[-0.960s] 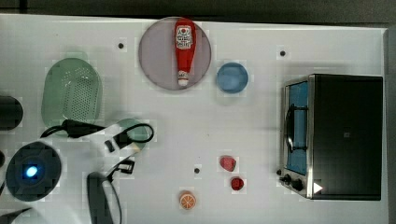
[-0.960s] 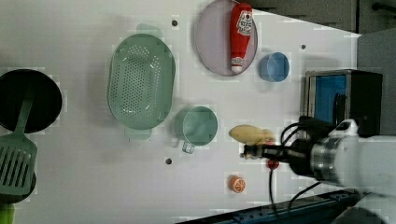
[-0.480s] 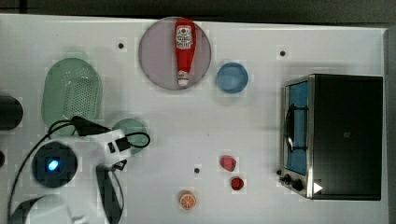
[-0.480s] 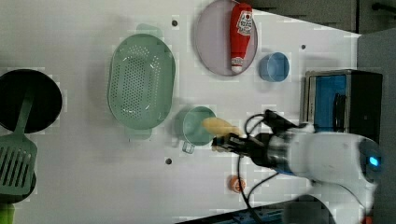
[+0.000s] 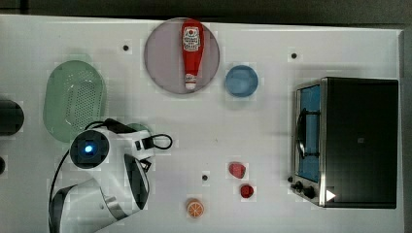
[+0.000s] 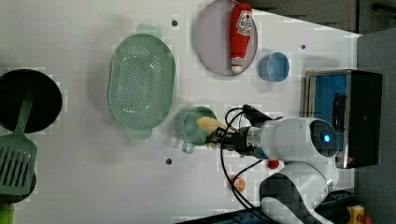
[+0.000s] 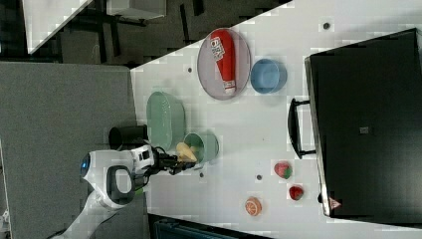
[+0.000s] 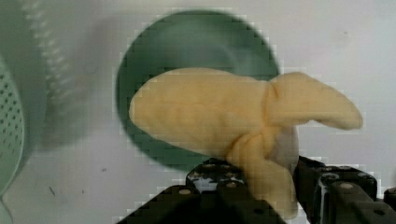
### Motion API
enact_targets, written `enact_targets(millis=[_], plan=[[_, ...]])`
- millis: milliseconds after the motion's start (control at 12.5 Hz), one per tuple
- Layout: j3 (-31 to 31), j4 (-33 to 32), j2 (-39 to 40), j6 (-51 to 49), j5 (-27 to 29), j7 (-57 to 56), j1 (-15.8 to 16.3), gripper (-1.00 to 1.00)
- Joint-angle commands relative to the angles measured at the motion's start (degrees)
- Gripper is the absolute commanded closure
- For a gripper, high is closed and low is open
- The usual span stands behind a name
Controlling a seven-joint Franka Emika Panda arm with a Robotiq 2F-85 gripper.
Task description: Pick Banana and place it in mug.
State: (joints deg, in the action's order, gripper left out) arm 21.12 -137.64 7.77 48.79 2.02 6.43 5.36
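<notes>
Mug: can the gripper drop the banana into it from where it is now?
Probably yes. The banana, between the gripper fingers, lies over the open mouth of the mug, which looks empty; the nearby basket leaves the opening free.

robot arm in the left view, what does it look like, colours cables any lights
The arm has glossy white rounded shells with black joint sections. A round dark cap on it carries a glowing blue light. Thin black cables loop from the wrist down past the body. The gripper is black, with dark blocky fingers.
</notes>
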Motion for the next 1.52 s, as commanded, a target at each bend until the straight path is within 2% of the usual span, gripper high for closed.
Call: enact_targets(millis=[80, 160, 240, 480, 960, 1120, 1360, 1520], plan=[[0.6, 1.0, -2.7, 2.5, 1.2, 5.2, -0.8, -0.47], [0.5, 1.0, -2.5, 2.8, 1.2, 5.2, -0.9, -0.69], [0.4, 1.1, -2.5, 2.9, 1.2, 5.2, -0.9, -1.00], [-1.7, 3.7, -5.0, 2.5, 2.2, 5.4, -1.3, -1.00], [-12.9, 17.7, -16.0, -24.1, 1.7, 3.5, -2.4, -1.00], [-16.8, 23.1, -17.7, -32.3, -1.0, 3.3, -2.7, -1.00], [-21.8, 29.5, -18.7, -41.4, -2.5, 3.3, -3.1, -1.00], [-24.9, 30.8, -18.9, -43.7, -2.4, 3.3, -3.1, -1.00]])
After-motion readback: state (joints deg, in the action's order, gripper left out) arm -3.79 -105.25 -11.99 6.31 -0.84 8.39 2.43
